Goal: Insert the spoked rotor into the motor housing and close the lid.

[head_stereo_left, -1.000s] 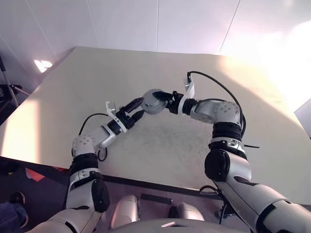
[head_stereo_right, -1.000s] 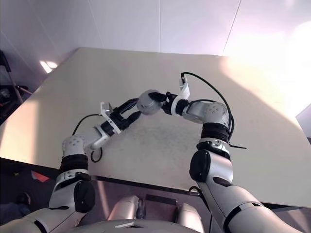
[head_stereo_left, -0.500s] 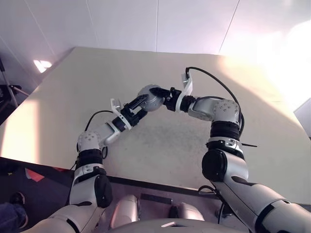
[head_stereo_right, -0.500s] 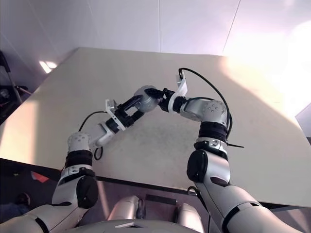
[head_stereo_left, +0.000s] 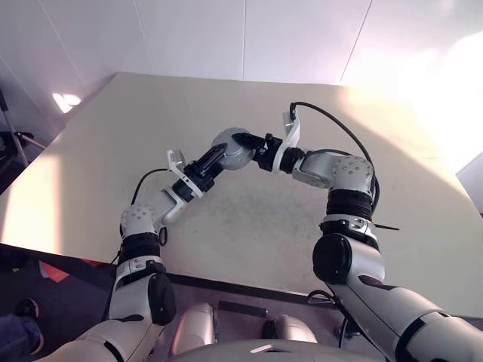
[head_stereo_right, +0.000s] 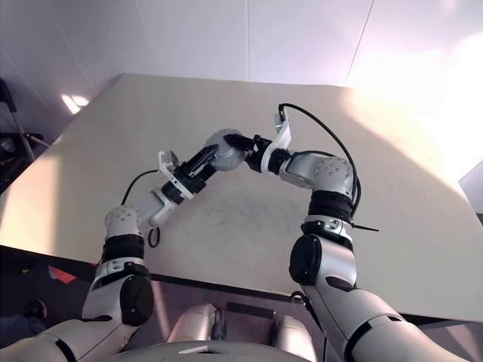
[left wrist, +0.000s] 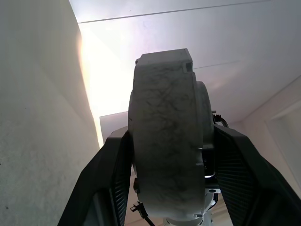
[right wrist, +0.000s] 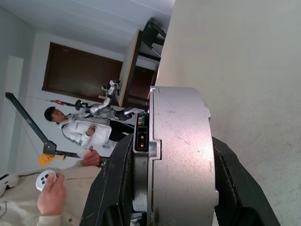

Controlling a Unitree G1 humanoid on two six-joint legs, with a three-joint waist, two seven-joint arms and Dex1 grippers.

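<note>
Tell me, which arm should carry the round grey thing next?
Probably the left. Its end effector clamps the motor housing squarely on both sides above the table. The right end effector grips it too, so it's close.

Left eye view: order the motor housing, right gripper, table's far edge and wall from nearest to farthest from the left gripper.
1. motor housing, between the fingers of the left gripper.
2. right gripper, on the housing's opposite side.
3. table's far edge, beyond both.
4. wall, behind the table.
</note>
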